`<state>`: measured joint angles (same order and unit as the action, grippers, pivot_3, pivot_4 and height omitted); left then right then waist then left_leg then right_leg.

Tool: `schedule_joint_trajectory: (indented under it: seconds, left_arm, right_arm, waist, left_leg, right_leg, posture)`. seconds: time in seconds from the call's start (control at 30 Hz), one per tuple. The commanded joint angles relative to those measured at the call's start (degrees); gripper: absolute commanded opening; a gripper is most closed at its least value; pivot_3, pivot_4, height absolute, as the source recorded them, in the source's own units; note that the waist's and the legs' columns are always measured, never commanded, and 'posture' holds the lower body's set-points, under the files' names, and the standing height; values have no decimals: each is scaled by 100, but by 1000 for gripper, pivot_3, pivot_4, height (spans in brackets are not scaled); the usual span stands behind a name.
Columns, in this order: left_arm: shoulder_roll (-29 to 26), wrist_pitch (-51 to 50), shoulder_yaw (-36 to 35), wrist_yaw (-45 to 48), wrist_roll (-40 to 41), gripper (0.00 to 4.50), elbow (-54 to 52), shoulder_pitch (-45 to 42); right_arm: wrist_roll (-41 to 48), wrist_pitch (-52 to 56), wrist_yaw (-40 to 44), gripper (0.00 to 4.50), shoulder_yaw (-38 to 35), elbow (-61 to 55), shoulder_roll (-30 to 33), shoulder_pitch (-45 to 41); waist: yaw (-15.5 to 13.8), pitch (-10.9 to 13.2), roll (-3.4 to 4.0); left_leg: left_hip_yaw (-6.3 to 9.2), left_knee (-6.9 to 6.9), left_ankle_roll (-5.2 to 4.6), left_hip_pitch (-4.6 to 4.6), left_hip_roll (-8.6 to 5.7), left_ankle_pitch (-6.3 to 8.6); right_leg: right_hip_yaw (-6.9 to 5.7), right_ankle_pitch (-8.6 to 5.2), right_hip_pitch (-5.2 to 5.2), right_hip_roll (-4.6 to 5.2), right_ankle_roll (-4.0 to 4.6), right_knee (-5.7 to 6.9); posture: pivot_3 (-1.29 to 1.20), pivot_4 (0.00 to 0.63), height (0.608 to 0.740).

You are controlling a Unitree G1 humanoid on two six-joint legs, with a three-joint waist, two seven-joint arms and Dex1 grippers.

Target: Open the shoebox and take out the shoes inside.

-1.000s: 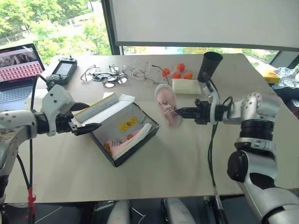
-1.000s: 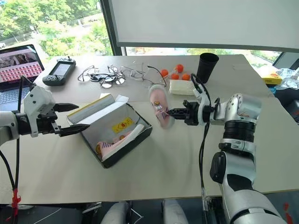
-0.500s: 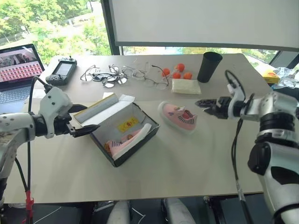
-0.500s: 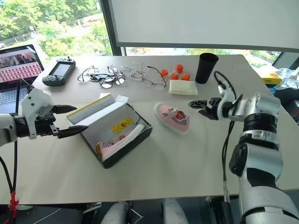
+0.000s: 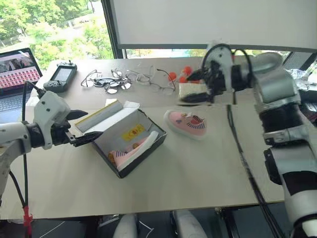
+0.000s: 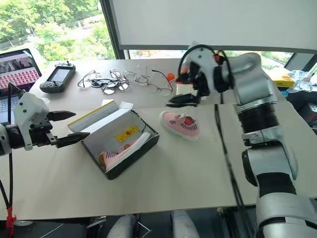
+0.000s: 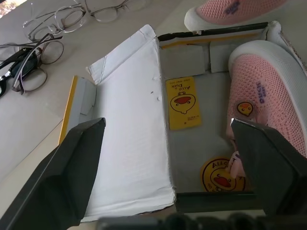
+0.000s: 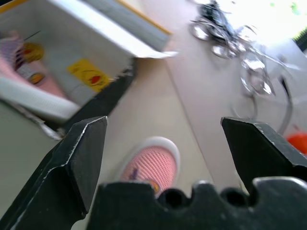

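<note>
Pink shoe below right gripper

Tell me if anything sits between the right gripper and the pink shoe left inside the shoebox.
Partly. The right gripper hangs open above the table, and the shoe already taken out lies below it, toward the shoebox. The remaining shoe leans on the box's near wall, uncovered from above.

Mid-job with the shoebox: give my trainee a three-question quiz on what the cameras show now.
1. True or false: both pink shoes lie on the table.
2. The right gripper is: A) open, B) shut on a shoe.
3. What is the left gripper beside?

Key:
1. False: one shoe is on the table, the other is in the shoebox.
2. A.
3. The open shoebox; it holds nothing.
</note>
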<state>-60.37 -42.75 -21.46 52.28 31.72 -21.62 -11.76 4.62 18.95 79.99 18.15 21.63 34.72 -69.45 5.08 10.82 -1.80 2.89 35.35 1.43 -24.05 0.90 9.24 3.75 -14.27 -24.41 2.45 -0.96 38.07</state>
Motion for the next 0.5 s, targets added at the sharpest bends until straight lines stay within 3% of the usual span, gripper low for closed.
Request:
schedule_joint_trajectory:
  seconds: [0.03,0.27,0.5]
  left_arm:
    - [10,-3,-223,-59,59,4500,-133,90]
    - [107,-3,-315,-166,71,4500,-312,316]
    - [178,-98,-571,-273,108,4500,-560,653]
  right_arm:
    - [154,-334,834,4472,378,-633,-189,-62]
    - [-322,-1089,1203,4472,1309,-248,-715,-211]
    - [-769,-1775,1233,4472,1672,477,-958,-347]
  waist:
    - [-29,0,0]
    - [-110,0,0]
    - [-120,0,0]
  left_leg:
    - [-1,2,0,0,-1,0]
    - [3,4,0,1,3,0]
    - [4,5,0,2,3,0]
  right_leg:
    - [0,0,0,2,0,0]
    - [-3,2,-5,-1,3,4]
    - [-5,3,-4,0,5,3]
  posture:
    - [0,150,724]
    - [0,150,724]
    - [0,150,724]
